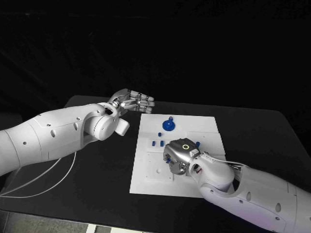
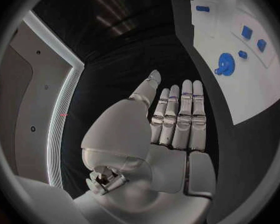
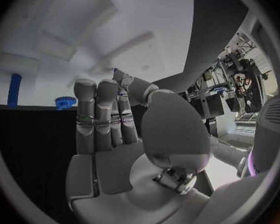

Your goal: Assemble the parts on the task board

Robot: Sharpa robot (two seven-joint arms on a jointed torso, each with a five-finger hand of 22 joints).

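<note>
White task board [image 1: 204, 124], both hands empty.
Left hand [image 1: 131, 103] hovers off the board's far corner, fingers straight and pressed together; right hand [image 1: 182, 154] rests over the board, fingers likewise together near blue parts [image 1: 169, 126].

The scene was dim overall. The black table [image 1: 267, 131] and the backdrop merged into near-uniform darkness, while the white task board [image 1: 198, 124] was the brightest surface and appeared slightly overexposed. A small ring light glowed on the right hand [image 1: 182, 154]. Soft highlights lay on the white arms. Both wrist views showed strong fisheye bending and dark vignetting at the rim. The right wrist background was blurred.
</note>
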